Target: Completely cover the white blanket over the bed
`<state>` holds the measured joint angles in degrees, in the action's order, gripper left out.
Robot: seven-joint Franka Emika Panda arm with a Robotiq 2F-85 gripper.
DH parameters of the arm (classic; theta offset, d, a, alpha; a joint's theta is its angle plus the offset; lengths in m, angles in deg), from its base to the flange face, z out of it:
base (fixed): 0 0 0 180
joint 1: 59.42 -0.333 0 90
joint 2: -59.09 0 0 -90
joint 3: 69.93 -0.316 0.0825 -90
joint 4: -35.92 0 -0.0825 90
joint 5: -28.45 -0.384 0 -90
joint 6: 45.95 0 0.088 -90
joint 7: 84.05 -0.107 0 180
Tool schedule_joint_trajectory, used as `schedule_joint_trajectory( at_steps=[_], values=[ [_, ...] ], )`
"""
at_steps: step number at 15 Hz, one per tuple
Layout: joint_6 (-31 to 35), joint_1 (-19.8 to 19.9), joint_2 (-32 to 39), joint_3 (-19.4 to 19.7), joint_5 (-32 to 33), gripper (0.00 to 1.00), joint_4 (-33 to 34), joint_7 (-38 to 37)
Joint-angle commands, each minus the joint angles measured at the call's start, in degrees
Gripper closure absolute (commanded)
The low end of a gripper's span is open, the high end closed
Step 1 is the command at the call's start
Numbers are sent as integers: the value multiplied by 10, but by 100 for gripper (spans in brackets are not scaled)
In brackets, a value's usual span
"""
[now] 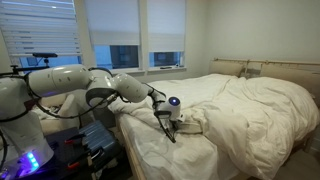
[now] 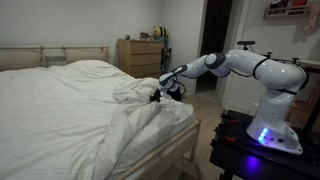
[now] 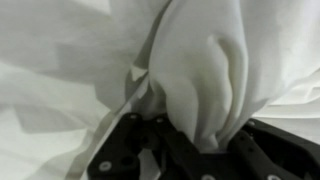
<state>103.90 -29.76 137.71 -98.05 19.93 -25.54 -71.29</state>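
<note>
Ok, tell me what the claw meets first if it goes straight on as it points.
The blanket: a fold sits bunched between the claw's fingers, right ahead. Behind it probably the bed, though depth is unclear.

In the wrist view, a bunched, out-of-focus fold of the white blanket (image 3: 205,75) hides the fingertips of the gripper (image 3: 200,140), and the bottom edge cuts off the gripper's body. In an exterior view, the gripper at the edge of the bed (image 2: 182,150) is too small to show its jaws. The left edge cuts off the bed's far side.
</note>
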Motion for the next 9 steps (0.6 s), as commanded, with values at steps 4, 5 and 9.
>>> schedule_joint_trajectory(
  at_steps=[4, 5, 9],
  values=[
    [-254, 68, -66, 12, 23, 98, -8, 25],
    [-287, 72, -66, 12, 25, 98, 2, 27],
    [-391, 65, -59, 17, 35, 98, 45, 22]
  ],
)
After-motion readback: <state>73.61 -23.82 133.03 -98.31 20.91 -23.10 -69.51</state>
